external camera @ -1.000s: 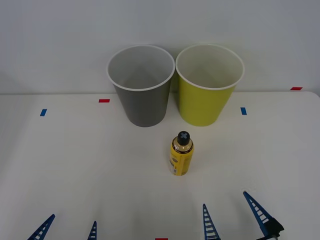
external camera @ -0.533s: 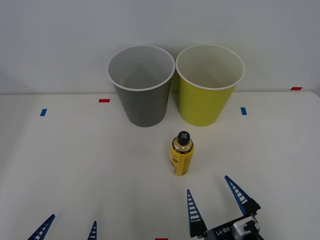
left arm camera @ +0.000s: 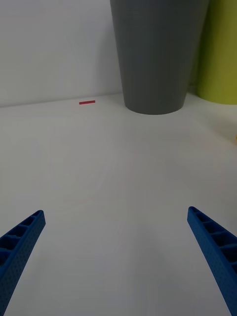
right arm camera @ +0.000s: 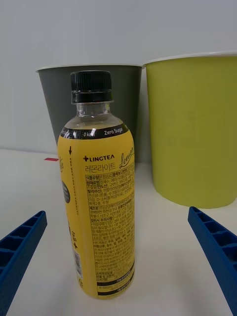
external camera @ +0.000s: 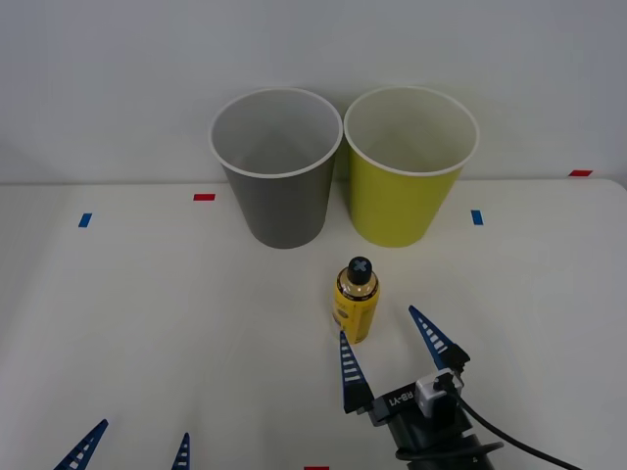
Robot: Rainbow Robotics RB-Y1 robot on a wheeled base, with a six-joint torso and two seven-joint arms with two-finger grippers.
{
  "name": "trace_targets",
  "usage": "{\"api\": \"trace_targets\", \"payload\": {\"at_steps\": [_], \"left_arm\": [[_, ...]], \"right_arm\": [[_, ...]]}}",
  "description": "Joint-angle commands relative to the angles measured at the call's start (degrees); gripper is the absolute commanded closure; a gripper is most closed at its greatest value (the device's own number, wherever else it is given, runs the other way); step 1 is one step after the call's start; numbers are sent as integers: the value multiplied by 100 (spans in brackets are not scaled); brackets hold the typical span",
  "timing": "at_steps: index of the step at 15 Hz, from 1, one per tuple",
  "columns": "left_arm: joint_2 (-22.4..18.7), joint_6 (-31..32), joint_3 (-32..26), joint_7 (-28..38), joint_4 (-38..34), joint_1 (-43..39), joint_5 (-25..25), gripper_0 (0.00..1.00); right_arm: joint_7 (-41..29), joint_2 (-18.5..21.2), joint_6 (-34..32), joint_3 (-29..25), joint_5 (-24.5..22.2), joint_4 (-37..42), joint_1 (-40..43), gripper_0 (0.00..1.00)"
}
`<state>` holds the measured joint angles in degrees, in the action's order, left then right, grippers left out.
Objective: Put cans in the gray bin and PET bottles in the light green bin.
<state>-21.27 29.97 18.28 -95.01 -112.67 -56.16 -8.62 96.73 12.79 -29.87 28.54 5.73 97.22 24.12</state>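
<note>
- Advance of the right gripper toward the bottle was the change noted: a second before, only its fingertips were seen at the near edge of the front view; now its fingers were reached up beside the bottle, with the wrist body visible behind them.
- Its two blue ribbed fingers were spread wide and nothing was held; in the right wrist view the bottle stood between them, closer to one finger, with no contact seen on either side.
- The lemon tea PET bottle was seen standing upright on the white table, black cap on, unmoved over that second, just in front of the gap between the two bins.
- The gray bin and the light green bin were set side by side behind it, nearly touching, both seemingly empty.
- The left gripper was kept parked at the near left edge, fingers apart and empty.
- The approach was judged nearly complete; a little more advance and a closing of the fingers would be needed before a lift toward the light green bin.
</note>
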Motion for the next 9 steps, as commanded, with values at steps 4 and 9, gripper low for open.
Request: {"api": "trace_targets", "payload": {"at_steps": [4,9], "left_arm": [[0,0,0,0,0,0,1,0],[0,0,0,0,0,0,1,0]], "right_arm": [[13,-154,473,-68,42,-1,-487,0],[39,-268,825,-130,51,-1,-777,0]]}}
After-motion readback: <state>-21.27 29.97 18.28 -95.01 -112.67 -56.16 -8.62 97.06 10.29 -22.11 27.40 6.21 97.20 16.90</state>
